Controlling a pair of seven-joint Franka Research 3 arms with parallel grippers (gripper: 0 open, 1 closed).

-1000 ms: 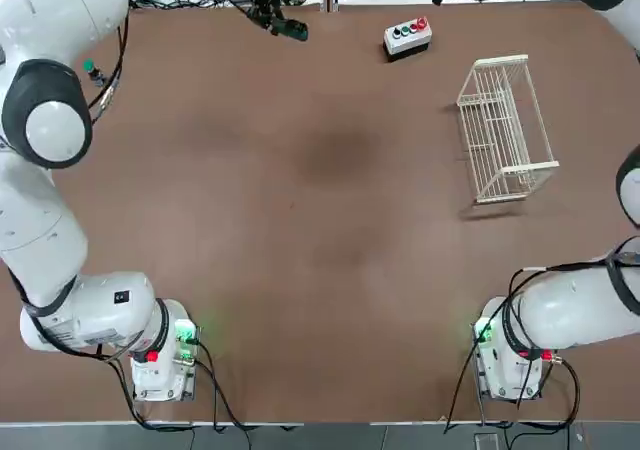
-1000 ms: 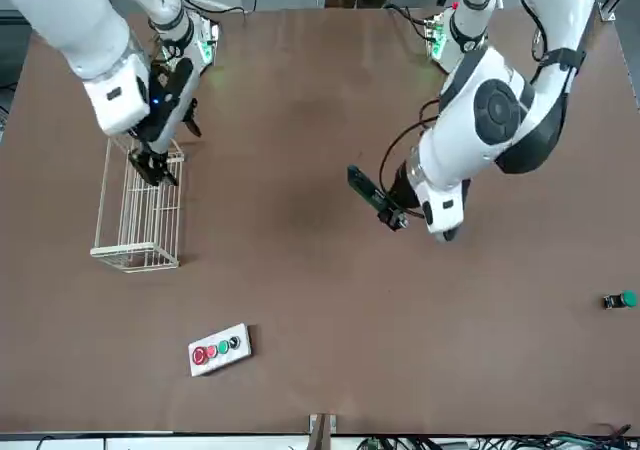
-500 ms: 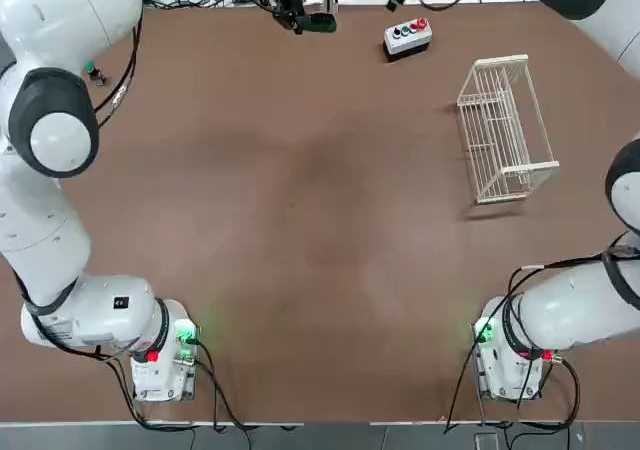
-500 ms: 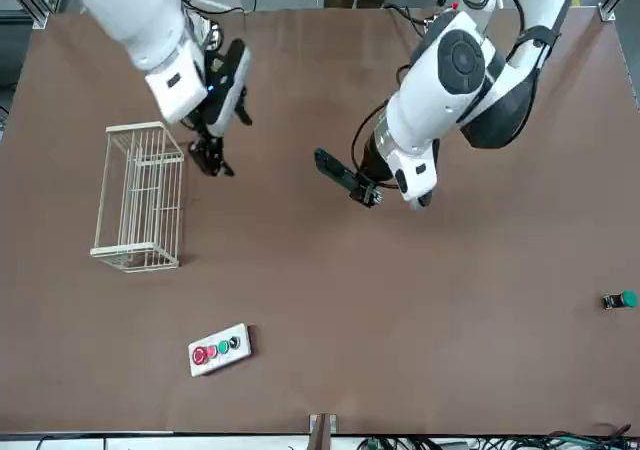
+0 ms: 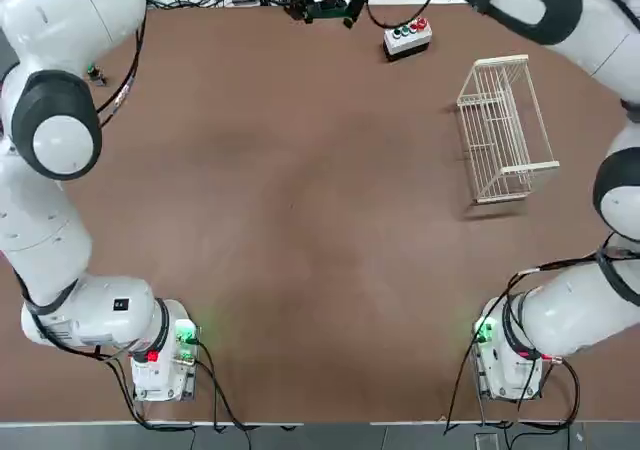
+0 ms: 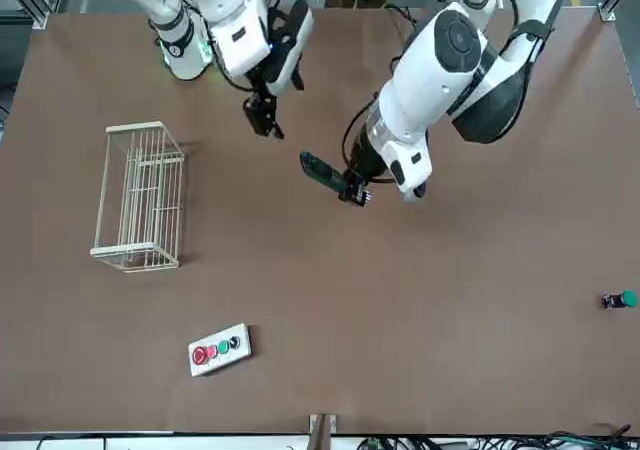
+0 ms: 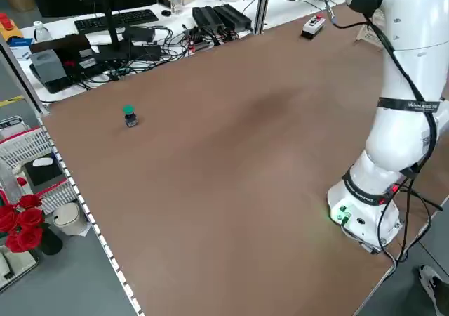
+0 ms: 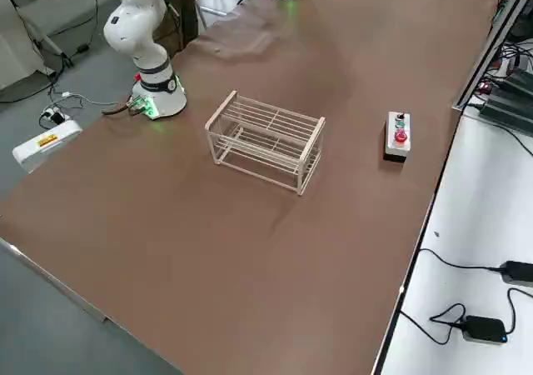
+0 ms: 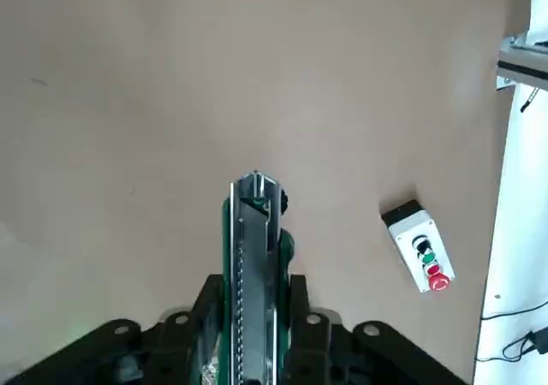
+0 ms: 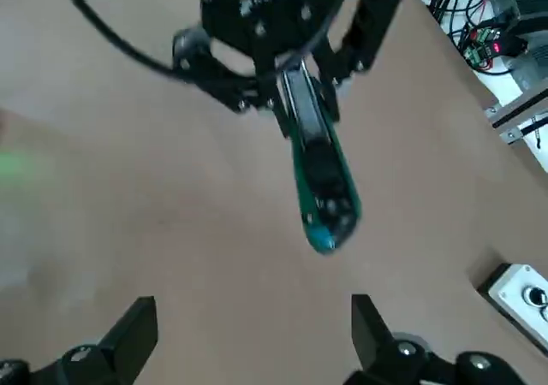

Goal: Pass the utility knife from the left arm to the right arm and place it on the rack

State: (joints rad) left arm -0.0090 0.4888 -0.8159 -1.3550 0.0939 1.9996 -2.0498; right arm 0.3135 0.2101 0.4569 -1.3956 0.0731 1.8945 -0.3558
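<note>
Two grippers faced each other above mid-table | left gripper [image 6: 352, 192] clamped the utility knife [image 6: 322, 172] by one end, aloft | right gripper [image 6: 262, 120] spread wide, near the knife's free tip, not touching | rack [image 6: 140, 197] stood well apart.

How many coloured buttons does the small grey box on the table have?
4 visible on the grey box: one black, one green and two red, in a row along its top. The left wrist view shows them best; none seems hidden.
</note>
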